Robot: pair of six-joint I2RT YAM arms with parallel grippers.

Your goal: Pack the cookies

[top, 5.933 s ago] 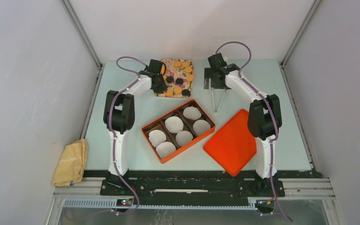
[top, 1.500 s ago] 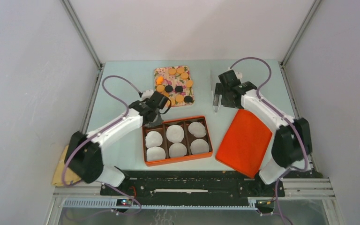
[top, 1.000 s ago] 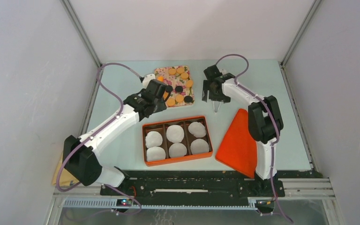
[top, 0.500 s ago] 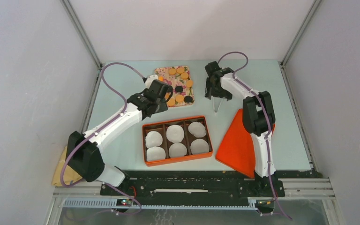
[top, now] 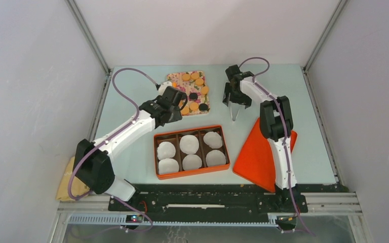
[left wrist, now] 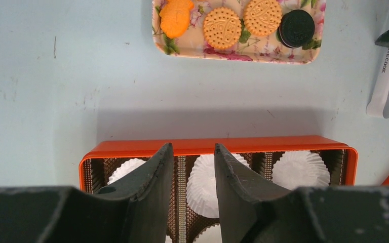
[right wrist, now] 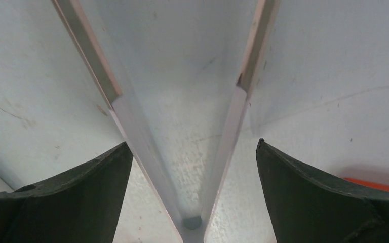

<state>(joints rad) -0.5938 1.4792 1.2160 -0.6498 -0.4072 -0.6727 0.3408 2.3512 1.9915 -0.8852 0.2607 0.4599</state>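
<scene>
The cookies, orange-tan (top: 194, 106) and black (top: 193, 95) discs, lie on a floral tray (top: 182, 79) at the back. In the left wrist view I see tan cookies (left wrist: 222, 28) and a black one (left wrist: 297, 28) on it. An orange box (top: 191, 174) holds several white paper cups (top: 188, 144) and no cookies. My left gripper (top: 172, 115) hovers between tray and box, slightly open and empty (left wrist: 192, 147). My right gripper (top: 233, 101) is wide open, straddling white tongs (right wrist: 233, 116) that lie on the table.
The orange lid (top: 261, 152) lies tilted right of the box, under the right arm. The tongs (top: 234, 114) point toward the box's back right corner. A yellow cloth (top: 76, 174) sits at the table's left near edge. Side walls enclose the table.
The left gripper has moved from the box's back left corner toward the tray's near edge. The right gripper has settled over the tongs and its arm has folded. Little moved in the last half second.
</scene>
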